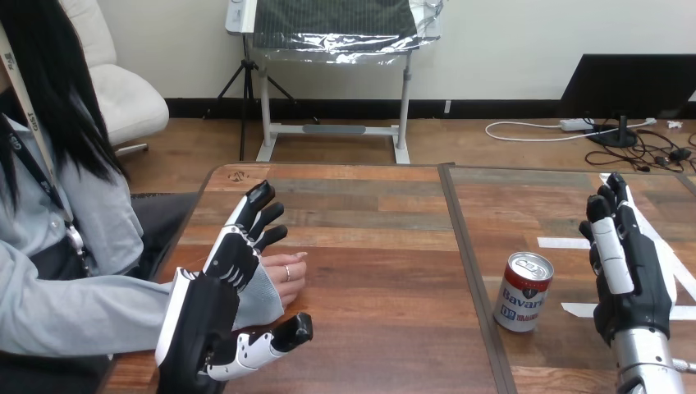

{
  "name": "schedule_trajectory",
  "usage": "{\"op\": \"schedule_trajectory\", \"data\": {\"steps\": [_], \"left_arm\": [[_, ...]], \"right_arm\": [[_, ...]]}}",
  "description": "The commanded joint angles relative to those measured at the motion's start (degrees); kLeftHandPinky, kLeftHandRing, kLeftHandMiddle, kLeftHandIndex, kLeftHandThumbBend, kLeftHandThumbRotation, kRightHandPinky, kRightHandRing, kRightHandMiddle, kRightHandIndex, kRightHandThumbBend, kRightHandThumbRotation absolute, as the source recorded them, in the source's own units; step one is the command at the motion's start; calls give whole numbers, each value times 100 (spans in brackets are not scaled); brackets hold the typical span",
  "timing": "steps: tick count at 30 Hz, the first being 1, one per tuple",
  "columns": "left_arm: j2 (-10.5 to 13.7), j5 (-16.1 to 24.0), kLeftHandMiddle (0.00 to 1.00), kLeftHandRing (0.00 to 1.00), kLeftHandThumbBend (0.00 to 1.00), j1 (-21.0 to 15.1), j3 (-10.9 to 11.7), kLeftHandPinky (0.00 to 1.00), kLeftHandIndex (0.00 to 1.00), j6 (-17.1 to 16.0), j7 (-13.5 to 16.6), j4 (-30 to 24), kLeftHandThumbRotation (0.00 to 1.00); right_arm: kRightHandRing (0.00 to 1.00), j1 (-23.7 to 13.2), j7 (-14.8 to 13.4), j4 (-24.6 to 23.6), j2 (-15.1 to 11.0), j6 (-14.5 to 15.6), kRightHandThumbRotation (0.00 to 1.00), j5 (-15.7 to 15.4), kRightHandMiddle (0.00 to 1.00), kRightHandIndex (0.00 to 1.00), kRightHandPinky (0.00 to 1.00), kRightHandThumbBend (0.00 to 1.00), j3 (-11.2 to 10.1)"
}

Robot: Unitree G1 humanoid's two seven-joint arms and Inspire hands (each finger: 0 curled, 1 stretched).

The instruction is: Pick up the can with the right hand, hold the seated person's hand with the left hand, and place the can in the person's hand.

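A red and white can [523, 292] stands upright on the right table, near the seam between the two tabletops. My right hand [625, 271] is raised just right of the can, fingers straight, a gap between it and the can. At the left, the person's hand [287, 277] rests on the table, fingers curled inward. My left hand [234, 271] hovers over the person's wrist with its fingers bent and its thumb [275, 341] below the wrist; it grips nothing.
Two wooden tabletops [369, 246] meet at a dark seam [469, 271]. Strips of white tape [566, 243] mark the right table beside my right hand. The person sits at the left edge.
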Motion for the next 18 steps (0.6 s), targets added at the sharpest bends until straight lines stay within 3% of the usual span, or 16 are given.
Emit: {"op": "schedule_trajectory", "data": {"steps": [1,18], "left_arm": [[38,79,94,91,100,-285,64,84,92,-117,64,-115,56],[46,-130,95,92,100,-291,-62,86,93,-23,-110,-185,54]], "right_arm": [[99,-82,-38,-44,-97,-78,74,-97,100,100,97,100,123],[99,113,-58,-4,44,-59,75,-189,100,100,97,100,243]]}}
